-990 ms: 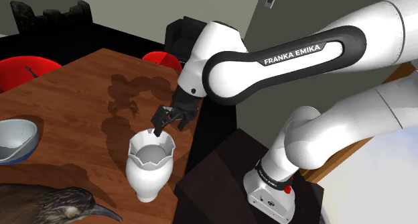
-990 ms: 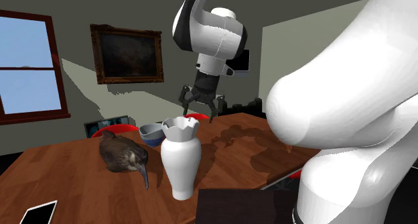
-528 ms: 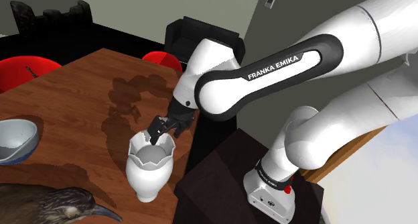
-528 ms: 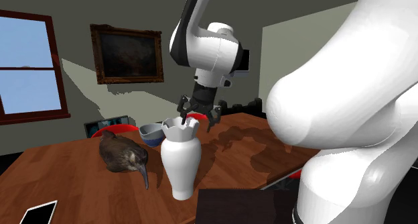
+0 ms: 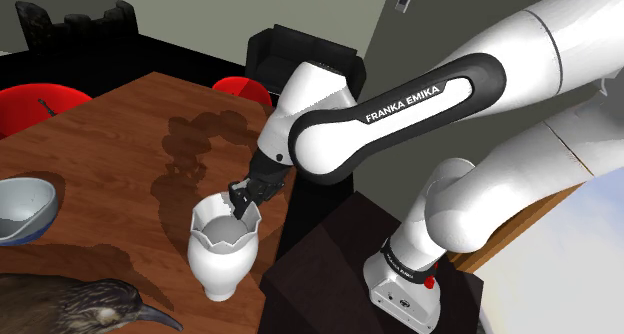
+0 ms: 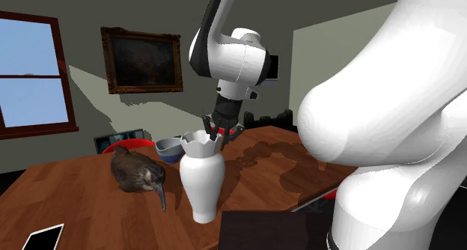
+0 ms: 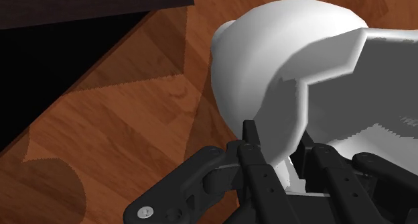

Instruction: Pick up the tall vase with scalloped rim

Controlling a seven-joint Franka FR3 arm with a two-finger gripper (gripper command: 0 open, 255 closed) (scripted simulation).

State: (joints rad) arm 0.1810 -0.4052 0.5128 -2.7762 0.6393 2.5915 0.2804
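Presently the white vase (image 5: 225, 257) stands upright on the desk (image 5: 120, 152), at the desk's edge nearest the stand. Judged rigid, smooth, brittle and top-heavy, it is best taken by the scalloped rim wall. The arm reaches down over that desk edge, and the gripper (image 7: 278, 145) has its fingers closed on the rim, one inside, one outside.

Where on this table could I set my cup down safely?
The widest bare stretch of table lies beyond the white vase and bowl, toward the red chairs. Crowded: the near corner, with the vase, the fingers on its rim, and the bird.
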